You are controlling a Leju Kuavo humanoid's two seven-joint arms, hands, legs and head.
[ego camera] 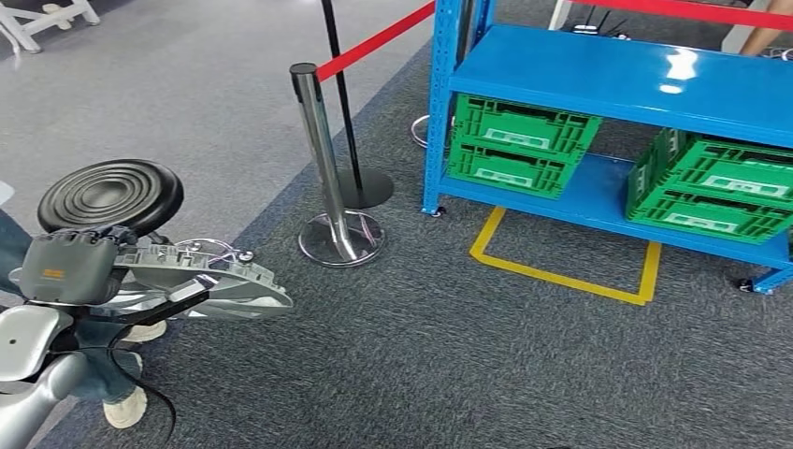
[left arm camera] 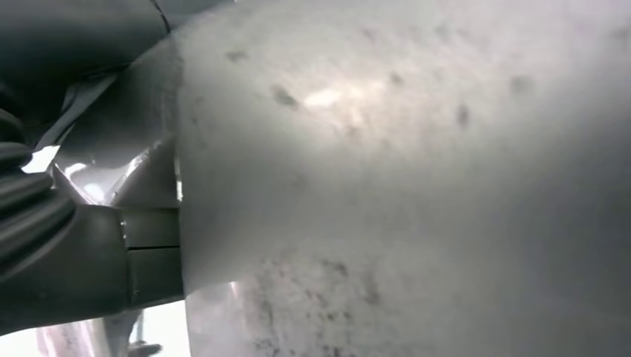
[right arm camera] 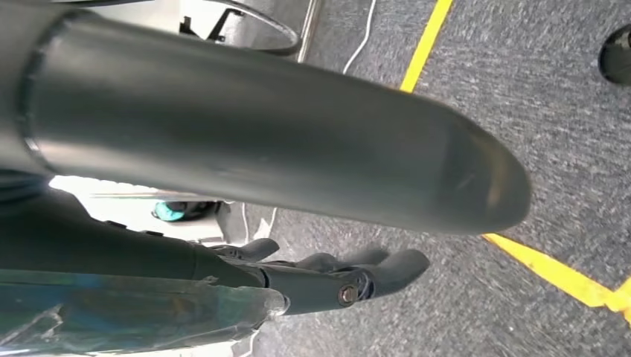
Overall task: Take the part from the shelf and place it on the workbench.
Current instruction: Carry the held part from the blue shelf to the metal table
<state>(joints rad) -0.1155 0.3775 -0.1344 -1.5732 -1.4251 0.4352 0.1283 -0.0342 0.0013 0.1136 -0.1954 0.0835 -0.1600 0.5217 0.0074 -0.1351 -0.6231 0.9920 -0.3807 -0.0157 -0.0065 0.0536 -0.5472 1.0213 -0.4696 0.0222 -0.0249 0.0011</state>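
The right robot hand point(right arm camera: 312, 216) reaches in close to the camera: a thick grey thumb point(right arm camera: 283, 126) crosses the frame, with darker fingers point(right arm camera: 350, 279) beyond it, apart and holding nothing. Behind them lies grey carpet point(right arm camera: 536, 111) marked with yellow floor tape point(right arm camera: 424, 44). A white cable point(right arm camera: 368, 33) runs across the carpet.

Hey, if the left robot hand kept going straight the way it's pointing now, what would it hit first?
Likely nothing nearby: the left robot hand, holding the part, points across bare carpet. Depth is unclear.

Silver metal part point(ego camera: 210, 281) flat in left robot hand point(ego camera: 75, 267).
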